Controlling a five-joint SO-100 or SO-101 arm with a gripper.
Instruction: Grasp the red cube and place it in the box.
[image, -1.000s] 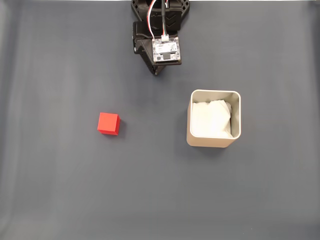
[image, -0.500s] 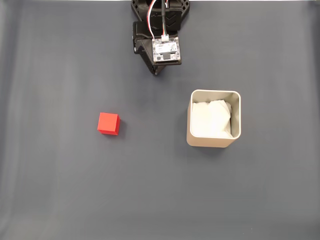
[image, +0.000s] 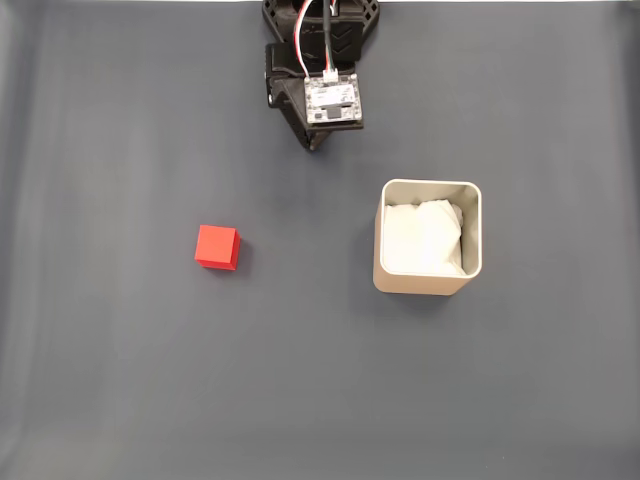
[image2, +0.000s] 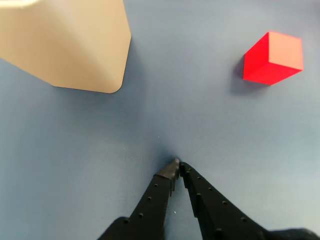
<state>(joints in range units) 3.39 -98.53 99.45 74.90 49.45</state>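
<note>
The black two-finger gripper (image2: 176, 163) is pinched shut on nothing, tips meeting just over the dark grey mat (image: 120, 380) — a resting pose, by my reading, with the reach not yet begun. The small matte red cube (image: 217, 247) lies free, well apart from the cream rounded-corner box (image: 380, 272) lined with crumpled white paper (image: 422, 238) — presumably to cushion the drop.
</note>
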